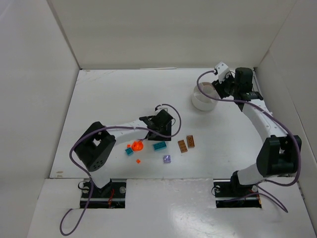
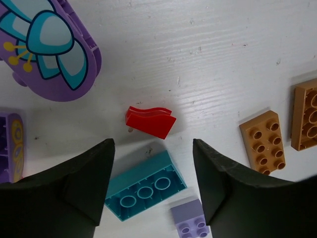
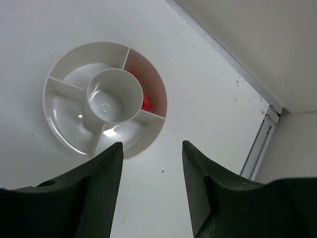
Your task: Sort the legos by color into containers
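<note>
My left gripper (image 1: 159, 132) hangs open and empty over the loose legos. In the left wrist view its fingers (image 2: 89, 183) straddle a teal brick (image 2: 146, 187), with a red curved piece (image 2: 150, 121) just beyond and a lilac brick (image 2: 189, 221) by the right finger. Two brown bricks (image 2: 262, 141) lie to the right. The white divided dish (image 1: 204, 99) stands at the back right. My right gripper (image 3: 152, 153) is open and empty beside it. One wedge of the dish (image 3: 106, 47) holds a red piece (image 3: 147, 101).
A purple flower-printed piece (image 2: 54, 44) and another purple piece (image 2: 10, 146) lie at the left. From above I see an orange piece (image 1: 137, 146), a small teal bit (image 1: 129, 151) and a tiny red bit (image 1: 138, 161). White walls enclose the table (image 1: 114, 99).
</note>
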Tool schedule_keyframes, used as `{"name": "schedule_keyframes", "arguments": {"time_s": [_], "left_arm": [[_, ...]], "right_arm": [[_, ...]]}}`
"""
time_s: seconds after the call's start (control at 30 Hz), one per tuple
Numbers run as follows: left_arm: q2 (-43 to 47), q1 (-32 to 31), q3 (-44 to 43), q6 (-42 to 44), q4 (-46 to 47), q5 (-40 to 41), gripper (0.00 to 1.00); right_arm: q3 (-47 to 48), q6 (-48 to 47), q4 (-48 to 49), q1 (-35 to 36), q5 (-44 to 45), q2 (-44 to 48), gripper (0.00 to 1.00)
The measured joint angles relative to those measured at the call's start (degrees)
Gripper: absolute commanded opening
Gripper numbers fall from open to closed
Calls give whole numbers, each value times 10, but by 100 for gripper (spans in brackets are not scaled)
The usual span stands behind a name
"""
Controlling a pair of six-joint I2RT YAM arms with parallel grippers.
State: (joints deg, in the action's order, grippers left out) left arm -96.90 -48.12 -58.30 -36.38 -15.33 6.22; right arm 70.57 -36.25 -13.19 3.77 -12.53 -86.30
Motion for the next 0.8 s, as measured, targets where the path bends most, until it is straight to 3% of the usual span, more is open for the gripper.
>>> {"name": "schedule_keyframes", "arguments": {"time_s": [0.07,0.33,0.8], "left_arm": [[-3,-6,-2,-6,-4,12,59],[-30,-14,-18,-30,-3,50,41],[-44,-27,-29,-46,-1,90,25]], "right_arm": [[-17,5,0,0,0,17,57],[-69,17,-1,0,-7,72,57],[-151,-4,-24,0,-42,190,58]]}}
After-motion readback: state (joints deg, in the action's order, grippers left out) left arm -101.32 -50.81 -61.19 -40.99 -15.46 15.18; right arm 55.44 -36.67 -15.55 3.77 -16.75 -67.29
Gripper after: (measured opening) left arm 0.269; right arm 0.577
